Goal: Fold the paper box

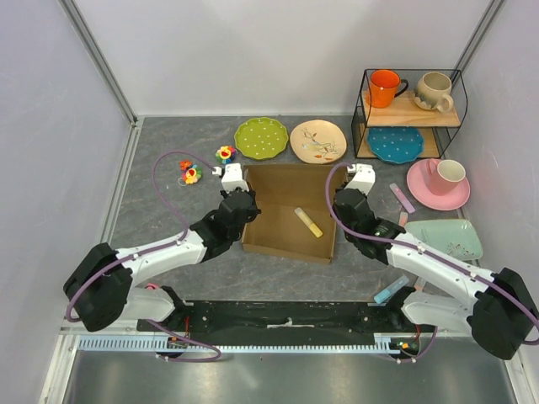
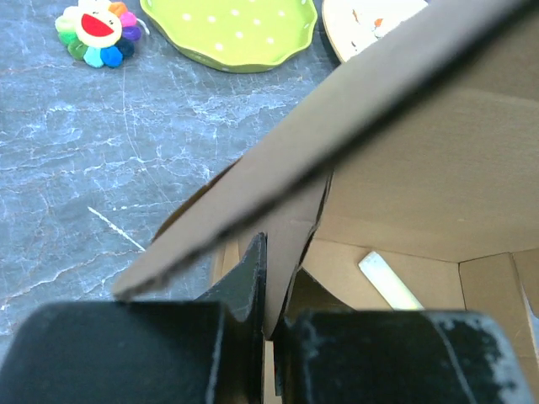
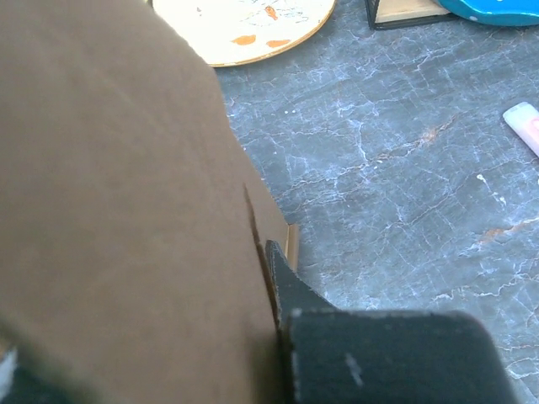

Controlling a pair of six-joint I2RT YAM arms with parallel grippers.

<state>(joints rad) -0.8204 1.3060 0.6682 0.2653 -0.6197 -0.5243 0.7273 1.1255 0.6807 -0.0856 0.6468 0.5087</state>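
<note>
The paper box point(image 1: 290, 210) is a brown cardboard mailer lying open in the middle of the table, with a pale yellow stick point(image 1: 308, 222) inside. My left gripper point(image 1: 244, 204) is at the box's left wall, and in the left wrist view point(image 2: 274, 286) its jaws are shut on a cardboard flap point(image 2: 290, 236). My right gripper point(image 1: 339, 202) is at the box's right wall. In the right wrist view the cardboard point(image 3: 126, 210) covers the left half, and one finger point(image 3: 286, 282) presses its outer face. The other finger is hidden behind the board.
Behind the box lie a green plate point(image 1: 261, 137) and a cream plate point(image 1: 317, 140). A wire shelf point(image 1: 411, 114) with mugs and a blue plate stands at the back right. A pink cup on a saucer point(image 1: 440, 181), a mint plate point(image 1: 446, 238) and flower toys point(image 1: 190, 172) are nearby.
</note>
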